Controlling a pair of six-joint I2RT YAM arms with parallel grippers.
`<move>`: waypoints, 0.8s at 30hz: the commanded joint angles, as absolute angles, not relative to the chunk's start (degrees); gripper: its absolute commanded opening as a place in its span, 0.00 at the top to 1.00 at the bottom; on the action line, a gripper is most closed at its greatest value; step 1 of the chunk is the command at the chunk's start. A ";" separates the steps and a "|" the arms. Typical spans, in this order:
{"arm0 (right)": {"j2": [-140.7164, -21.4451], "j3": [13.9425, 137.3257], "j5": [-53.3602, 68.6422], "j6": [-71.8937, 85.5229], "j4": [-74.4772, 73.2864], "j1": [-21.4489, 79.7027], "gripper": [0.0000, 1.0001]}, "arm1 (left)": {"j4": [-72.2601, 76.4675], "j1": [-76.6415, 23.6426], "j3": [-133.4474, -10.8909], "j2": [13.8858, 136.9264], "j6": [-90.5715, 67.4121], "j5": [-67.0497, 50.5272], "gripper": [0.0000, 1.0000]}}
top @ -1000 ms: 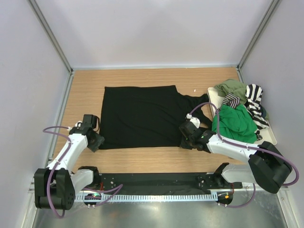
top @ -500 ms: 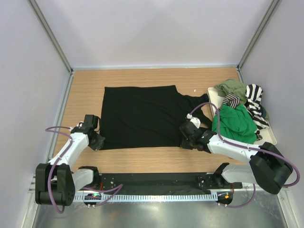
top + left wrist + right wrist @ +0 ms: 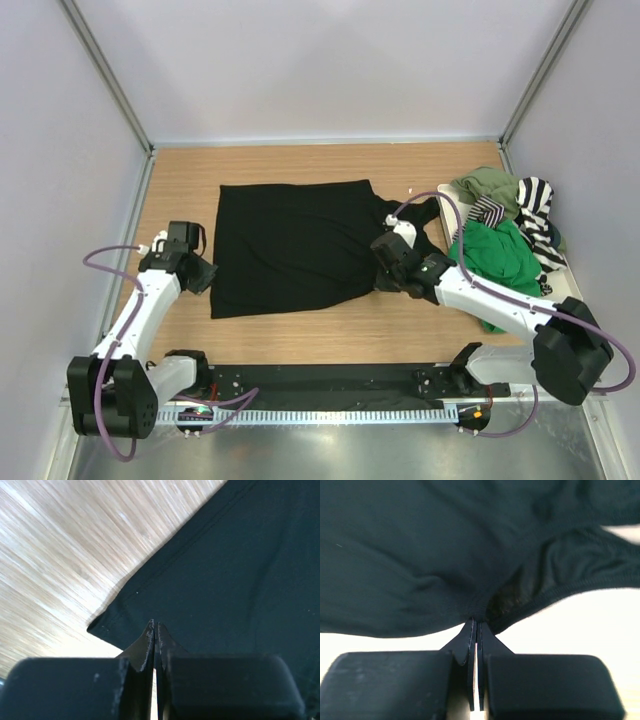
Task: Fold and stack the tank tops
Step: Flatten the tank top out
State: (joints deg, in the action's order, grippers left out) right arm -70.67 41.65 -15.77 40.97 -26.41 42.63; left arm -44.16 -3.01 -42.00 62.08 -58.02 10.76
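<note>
My left tool (image 3: 203, 274) is newly shut at the black top's (image 3: 290, 240) left edge, hold unclear; my right tool (image 3: 386, 272), clamping its hem, lifts.

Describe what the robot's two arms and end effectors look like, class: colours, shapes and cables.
Both the left arm and right arm have white links, black joints and a looping purple cable. The left end effector and right end effector are each a blocky black body with two thin black fingers tapering to scuffed points.

Left gripper (image 3: 155, 627) and right gripper (image 3: 475, 624) reach forward; jaws pinched together.
</note>
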 commanded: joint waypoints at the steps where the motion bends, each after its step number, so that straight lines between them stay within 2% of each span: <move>1: -72.94 45.96 -16.62 38.76 -27.25 42.45 0.99 | -45.00 -3.25 -43.07 62.67 -56.95 9.41 0.99; 4: -74.62 45.44 -14.51 39.11 -26.11 42.54 0.99 | -44.56 -3.25 -40.61 61.70 -56.43 9.23 0.82; 5: -74.62 45.09 -13.89 39.37 -25.67 42.45 0.99 | -44.47 -3.16 -39.82 61.44 -56.43 8.97 0.69; 10: -73.83 42.37 -13.36 40.69 -24.17 42.54 0.99 | -47.27 -3.25 -37.71 60.82 -56.95 8.26 0.66; 12: -73.39 41.23 -13.27 40.96 -23.73 42.45 0.99 | -49.21 -3.34 -37.88 60.56 -57.74 10.27 0.44; 13: -73.21 40.87 -13.10 41.04 -23.47 42.54 0.99 | -49.65 -3.60 -37.97 59.95 -57.92 10.20 0.27; 15: -73.04 39.82 -12.83 41.22 -23.03 42.45 0.99 | -49.48 -3.87 -37.62 59.42 -58.18 9.84 0.25; 18: -72.60 38.59 -12.66 41.57 -22.41 42.45 0.99 | -47.91 -3.96 -36.22 58.54 -58.88 10.81 0.29; 19: -72.51 38.50 -12.48 41.66 -22.41 42.54 0.99 | -47.29 -3.96 -35.60 58.36 -58.97 10.29 0.31; 20: -72.42 38.32 -12.48 41.75 -22.41 42.54 0.99 | -46.94 -3.96 -35.07 58.45 -59.50 10.28 0.38; 24: -71.90 37.44 -12.57 42.01 -22.06 42.45 0.99 | -44.30 -3.87 -32.18 60.02 -60.12 10.02 0.42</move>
